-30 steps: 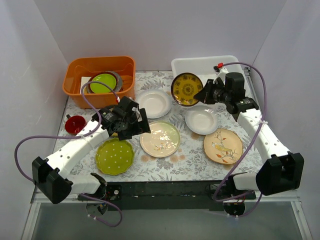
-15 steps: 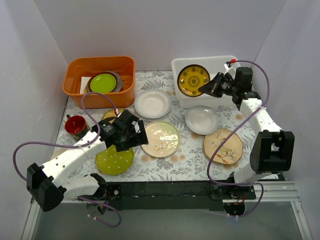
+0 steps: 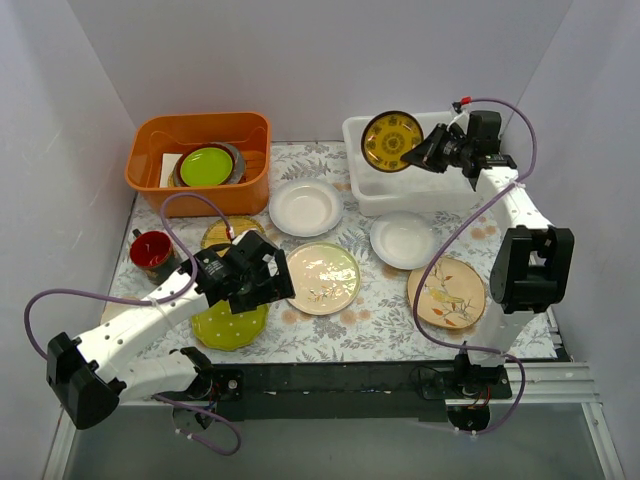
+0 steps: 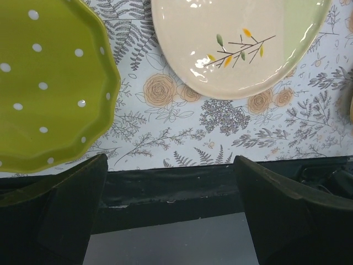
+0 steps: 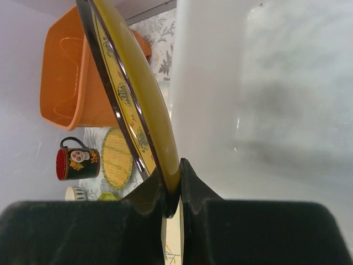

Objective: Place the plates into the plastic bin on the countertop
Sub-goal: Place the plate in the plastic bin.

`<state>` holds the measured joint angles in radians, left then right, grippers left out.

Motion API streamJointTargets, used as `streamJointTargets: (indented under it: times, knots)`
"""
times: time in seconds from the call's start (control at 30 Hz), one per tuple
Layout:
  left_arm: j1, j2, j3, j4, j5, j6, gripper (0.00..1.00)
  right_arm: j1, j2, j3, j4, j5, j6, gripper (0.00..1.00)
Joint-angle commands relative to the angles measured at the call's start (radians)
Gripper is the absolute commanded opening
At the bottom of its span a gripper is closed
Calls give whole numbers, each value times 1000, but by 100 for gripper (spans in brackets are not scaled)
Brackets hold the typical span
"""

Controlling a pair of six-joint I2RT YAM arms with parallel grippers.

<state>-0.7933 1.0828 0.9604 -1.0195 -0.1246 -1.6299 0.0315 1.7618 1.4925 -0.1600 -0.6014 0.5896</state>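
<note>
The fern-printed desk [image 3: 385, 305] carries 6 flat plates [image 3: 402, 240], with the plastic bin [image 3: 430, 198] at its back right. The right tool [image 3: 410, 158] is clamped on the rim of the mustard plate [image 3: 391, 141], holding it on edge above the bin's left end. The left tool [image 3: 262, 285] hangs wide open and empty beside the dotted green plate [image 3: 228, 325].

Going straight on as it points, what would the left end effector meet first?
Likely the countertop at its near edge, or the black rail just past it. The left end effector is open and empty; depth is unclear.
</note>
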Motion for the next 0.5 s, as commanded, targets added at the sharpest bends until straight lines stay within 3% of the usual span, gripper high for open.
streamJointTargets:
  times: [0.0, 0.47]
  knots:
    - [-11, -32, -12, -17, -32, -24, 98, -8, 73, 80, -44, 20, -37, 1]
    - [-26, -26, -61, 12, -4, -48, 98, -10, 286, 233, -127, 69, -65, 1]
